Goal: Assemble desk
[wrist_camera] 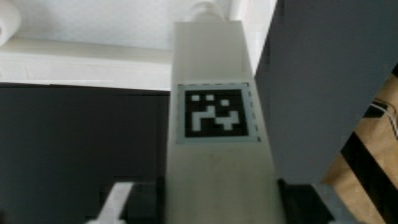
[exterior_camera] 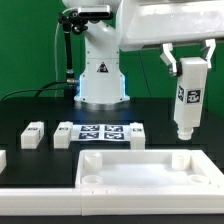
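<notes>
Desk top [exterior_camera: 150, 166] lies on black table [exterior_camera: 40, 160]; hand [exterior_camera: 188, 66] clamps tagged leg [exterior_camera: 187, 105] upright above it; backdrop green.

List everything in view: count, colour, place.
desk top: one, white, flat on the table in front.
held leg: one, white, tagged, upright in the air at the exterior view's right.
loose legs: three, white, tagged, two lying at the exterior view's left, one just right of the marker board.
marker board: one, white, behind the desk top.
white bar: one, along the front edge.
table: one, black.
robot base: one, white, at the back.
gripper: one, white, shut on the held leg.
</notes>
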`<state>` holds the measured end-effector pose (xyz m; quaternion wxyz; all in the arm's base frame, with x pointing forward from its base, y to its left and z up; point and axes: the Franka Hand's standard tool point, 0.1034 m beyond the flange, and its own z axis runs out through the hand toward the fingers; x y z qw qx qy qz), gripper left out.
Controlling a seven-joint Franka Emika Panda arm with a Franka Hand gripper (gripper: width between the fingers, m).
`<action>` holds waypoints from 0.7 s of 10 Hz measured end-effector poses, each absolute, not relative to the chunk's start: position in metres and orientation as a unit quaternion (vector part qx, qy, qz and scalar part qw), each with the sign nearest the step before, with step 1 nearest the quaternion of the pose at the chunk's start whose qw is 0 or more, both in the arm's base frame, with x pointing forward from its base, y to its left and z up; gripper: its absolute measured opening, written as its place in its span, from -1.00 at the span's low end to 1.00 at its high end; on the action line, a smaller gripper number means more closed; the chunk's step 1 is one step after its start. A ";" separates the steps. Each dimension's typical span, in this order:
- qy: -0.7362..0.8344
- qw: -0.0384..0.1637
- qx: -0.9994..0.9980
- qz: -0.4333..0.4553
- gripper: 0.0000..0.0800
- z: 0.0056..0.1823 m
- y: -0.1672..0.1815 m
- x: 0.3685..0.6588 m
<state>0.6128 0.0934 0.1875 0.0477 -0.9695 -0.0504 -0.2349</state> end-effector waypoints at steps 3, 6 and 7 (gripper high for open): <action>-0.051 0.042 -0.955 -0.288 -0.28 0.174 0.090 0.609; -0.058 0.045 -0.955 -0.286 -0.27 0.162 0.099 0.622; -0.059 0.046 -0.956 -0.283 -0.27 0.156 0.102 0.623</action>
